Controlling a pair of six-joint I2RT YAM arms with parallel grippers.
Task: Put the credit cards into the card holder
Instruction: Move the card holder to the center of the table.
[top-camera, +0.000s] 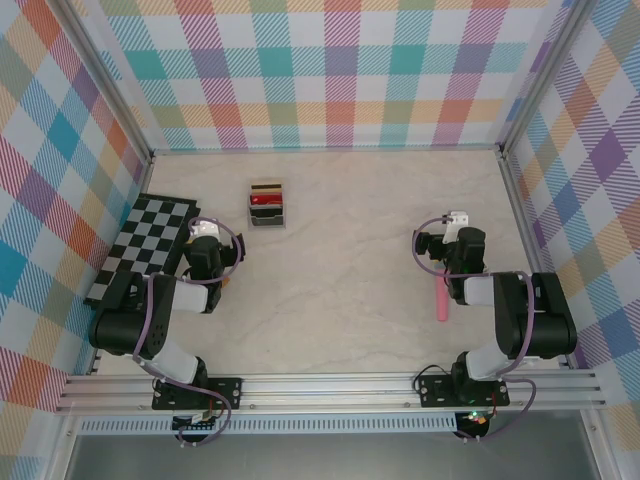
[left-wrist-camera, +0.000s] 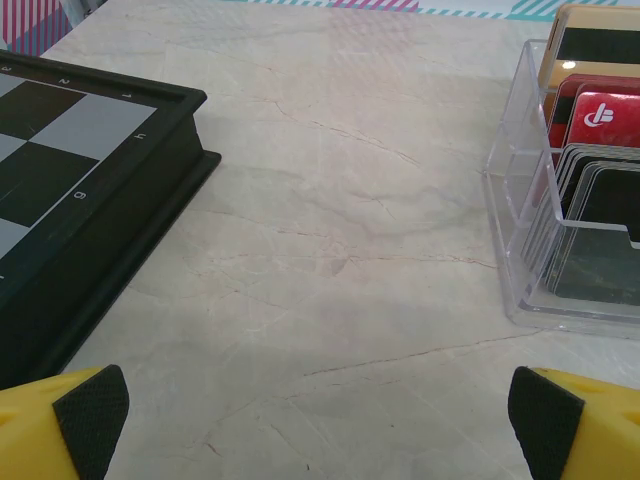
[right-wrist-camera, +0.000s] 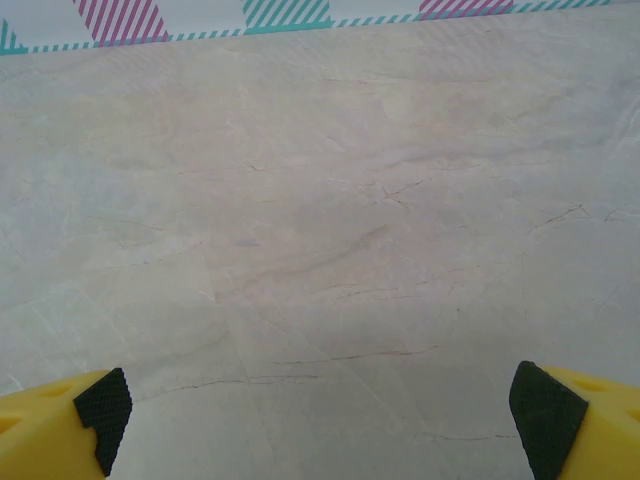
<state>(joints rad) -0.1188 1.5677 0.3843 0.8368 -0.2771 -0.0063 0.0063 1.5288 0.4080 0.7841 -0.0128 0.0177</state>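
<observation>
The credit cards (top-camera: 267, 199) stand upright in a clear slotted rack (top-camera: 267, 218) at the back left of the table. In the left wrist view they show as a red card (left-wrist-camera: 606, 116), dark cards (left-wrist-camera: 600, 215) and a tan card with a black stripe (left-wrist-camera: 600, 38). My left gripper (top-camera: 205, 229) is open just left of and nearer than the rack, with bare table between its pads (left-wrist-camera: 320, 420). My right gripper (top-camera: 456, 221) is open over bare table at the right (right-wrist-camera: 320, 415). The card holder is in plain view.
A black-and-white chessboard (top-camera: 142, 245) lies at the left, its raised edge (left-wrist-camera: 150, 200) close to my left gripper. A pink cylinder (top-camera: 442, 300) lies beside the right arm. A small orange sliver (top-camera: 228, 283) shows by the left arm. Plaid walls enclose the table.
</observation>
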